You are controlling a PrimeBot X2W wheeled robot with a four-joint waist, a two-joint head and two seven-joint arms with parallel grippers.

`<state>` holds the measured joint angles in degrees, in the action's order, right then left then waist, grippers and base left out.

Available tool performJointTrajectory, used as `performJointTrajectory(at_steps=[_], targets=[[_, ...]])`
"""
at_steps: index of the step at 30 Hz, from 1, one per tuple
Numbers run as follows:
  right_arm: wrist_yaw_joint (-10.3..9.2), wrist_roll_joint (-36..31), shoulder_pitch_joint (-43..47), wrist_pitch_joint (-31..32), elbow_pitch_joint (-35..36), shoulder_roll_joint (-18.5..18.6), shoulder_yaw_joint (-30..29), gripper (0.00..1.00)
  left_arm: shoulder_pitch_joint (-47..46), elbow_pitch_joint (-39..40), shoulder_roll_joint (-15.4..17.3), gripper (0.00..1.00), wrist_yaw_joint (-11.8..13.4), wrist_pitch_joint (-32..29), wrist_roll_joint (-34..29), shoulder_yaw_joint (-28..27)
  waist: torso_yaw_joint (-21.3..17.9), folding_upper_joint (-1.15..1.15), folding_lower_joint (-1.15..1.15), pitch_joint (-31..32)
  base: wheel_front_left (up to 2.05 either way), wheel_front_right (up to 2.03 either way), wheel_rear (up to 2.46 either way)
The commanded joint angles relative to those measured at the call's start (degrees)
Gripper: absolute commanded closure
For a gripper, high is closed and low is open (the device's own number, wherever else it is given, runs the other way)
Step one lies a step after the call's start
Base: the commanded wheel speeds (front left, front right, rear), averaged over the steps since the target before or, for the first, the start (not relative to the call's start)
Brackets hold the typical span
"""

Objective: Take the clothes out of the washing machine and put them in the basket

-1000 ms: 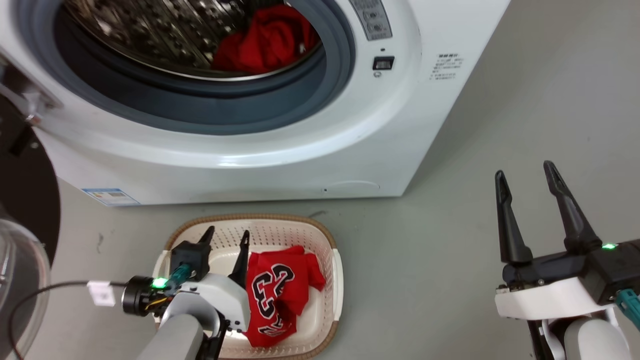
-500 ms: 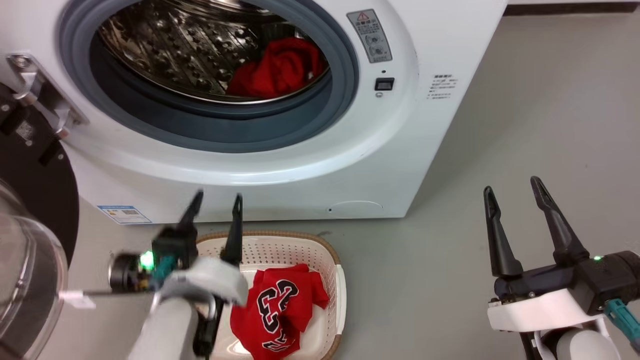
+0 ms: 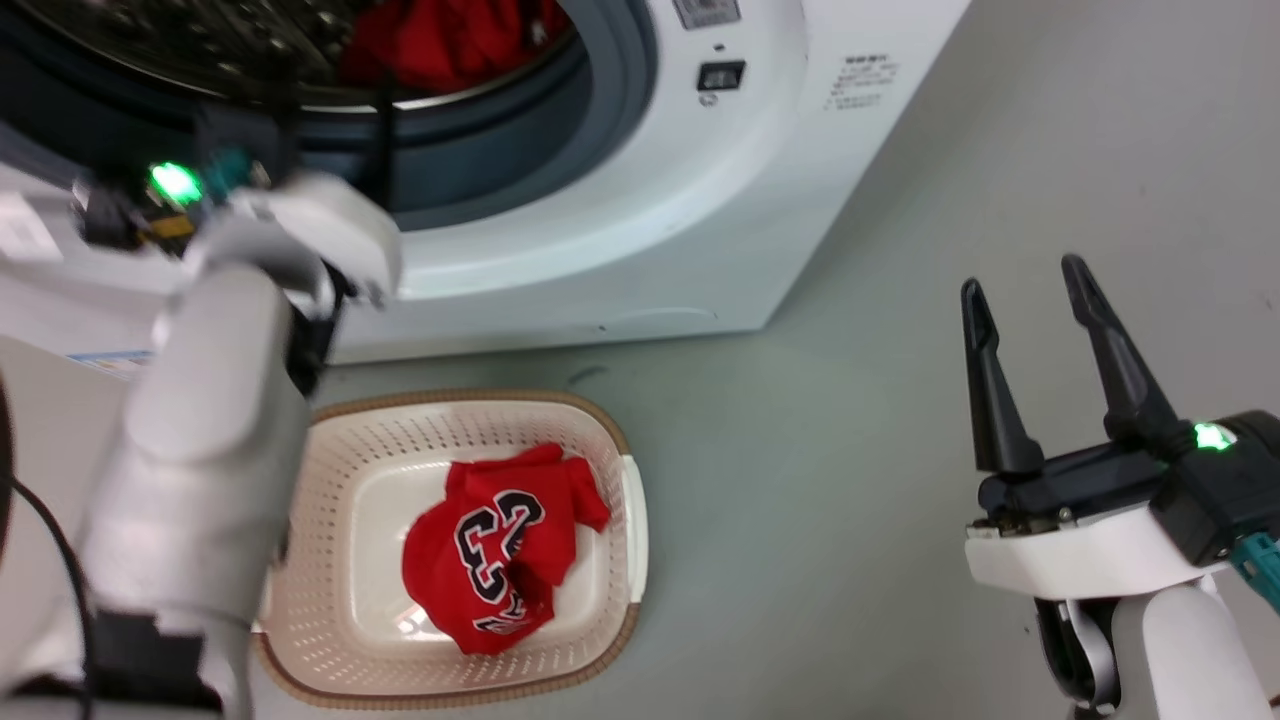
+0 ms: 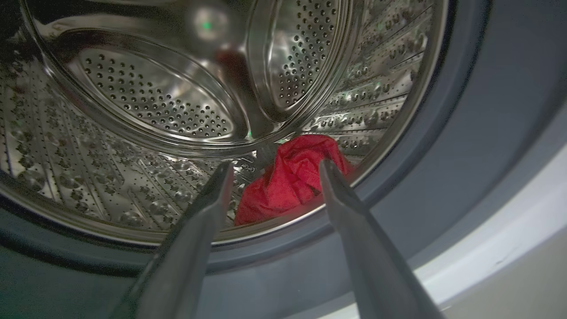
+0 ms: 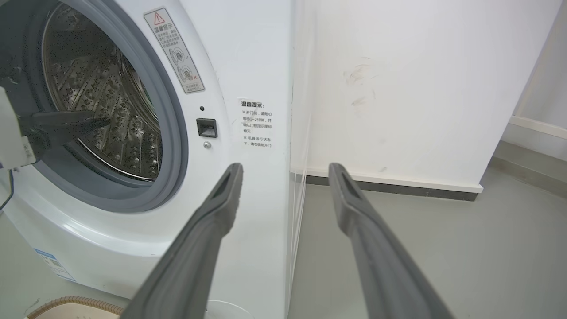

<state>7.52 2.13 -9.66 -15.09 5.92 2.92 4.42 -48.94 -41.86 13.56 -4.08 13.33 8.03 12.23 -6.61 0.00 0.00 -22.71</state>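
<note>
The white washing machine (image 3: 620, 200) stands with its porthole open. A plain red garment (image 4: 292, 177) lies at the lower right of the steel drum (image 4: 155, 102), also seen at the top of the head view as red cloth (image 3: 440, 40). My left gripper (image 4: 275, 168) is open and empty at the porthole mouth, short of that garment; the head view shows it blurred (image 3: 332, 100). The red "23" jersey (image 3: 495, 555) lies in the cream basket (image 3: 330, 520) on the floor. My right gripper (image 3: 1025, 290) hangs open and empty to the right, away from both.
Grey floor (image 3: 850, 480) spreads between the basket and my right arm. A white wall (image 5: 398, 88) with a dark skirting runs right of the machine. My left forearm (image 3: 200, 450) overhangs the basket's left side. The basket rim (image 5: 66, 305) peeks in below the machine.
My left arm rose from the basket to the porthole, its gripper open, with the jersey left lying in the basket. The head camera shifted. My right gripper stayed open.
</note>
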Motion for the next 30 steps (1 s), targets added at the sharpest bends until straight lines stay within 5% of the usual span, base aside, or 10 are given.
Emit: performJointTrajectory(at_steps=[1, 15, 30], targets=[[-0.06, 0.80, -1.65, -0.12, 0.48, -0.09, 0.23, 0.00, -4.16, -2.37, 1.25, 0.00, -0.58, -1.49, -0.25, 0.03, -3.22, 0.00, 0.00, -4.55, 0.00, 0.00, 0.00], [-0.06, 5.31, -7.71, -0.12, 2.43, -0.12, 1.01, 0.00, -32.37, -18.59, 6.22, 0.00, -3.30, -18.20, 2.91, 3.84, -9.99, 0.00, 0.00, -17.92, 0.00, 0.00, 0.00], [-0.06, 8.11, -10.31, -0.13, 3.81, -0.11, 0.70, 0.00, -46.08, -22.97, 10.09, 0.00, -3.33, -36.61, 10.27, 13.70, -12.27, 0.00, 0.00, -25.61, 0.00, 0.00, 0.00]])
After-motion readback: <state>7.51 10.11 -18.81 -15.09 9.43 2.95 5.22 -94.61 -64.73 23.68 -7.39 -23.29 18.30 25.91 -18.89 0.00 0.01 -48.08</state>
